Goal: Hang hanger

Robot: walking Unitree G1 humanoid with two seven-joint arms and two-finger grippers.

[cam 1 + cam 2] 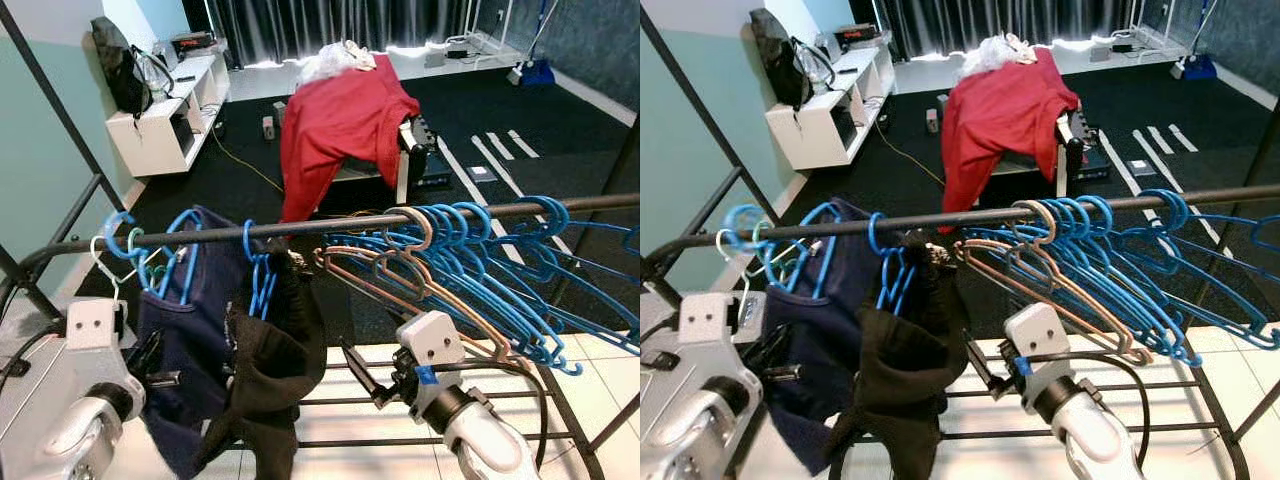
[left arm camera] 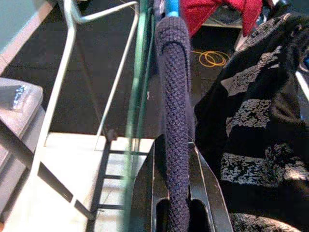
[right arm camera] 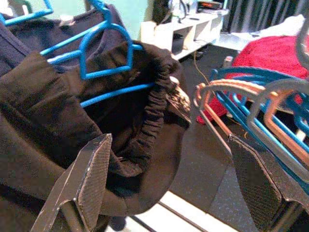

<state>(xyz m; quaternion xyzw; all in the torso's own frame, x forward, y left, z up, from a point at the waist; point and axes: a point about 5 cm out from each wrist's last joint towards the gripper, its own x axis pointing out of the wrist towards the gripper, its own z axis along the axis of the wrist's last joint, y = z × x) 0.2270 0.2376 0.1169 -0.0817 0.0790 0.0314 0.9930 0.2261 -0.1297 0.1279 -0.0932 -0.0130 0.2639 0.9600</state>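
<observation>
A dark rail [image 1: 330, 225] runs across a clothes rack. At its left, a navy garment [image 1: 190, 320] hangs on a blue hanger [image 1: 185, 225]. Beside it, a black garment [image 1: 275, 360] hangs on another blue hanger [image 1: 258, 265]. My left gripper [image 1: 160, 375] is low at the navy garment's left edge. In the left wrist view the left gripper [image 2: 176, 145] is shut on that garment's knitted edge [image 2: 174, 72]. My right gripper [image 1: 365, 380] is open just right of the black garment. The right gripper [image 3: 169, 140] faces the black cloth [image 3: 120, 145] with nothing between its fingers.
Several empty blue hangers [image 1: 480, 270] and tan hangers [image 1: 400, 275] crowd the rail's right half. The rack's lower bars [image 1: 480, 400] lie under my right arm. Behind, a red cloth [image 1: 340, 120] drapes a stand, and a white shelf [image 1: 165, 120] holds a black bag [image 1: 120, 65].
</observation>
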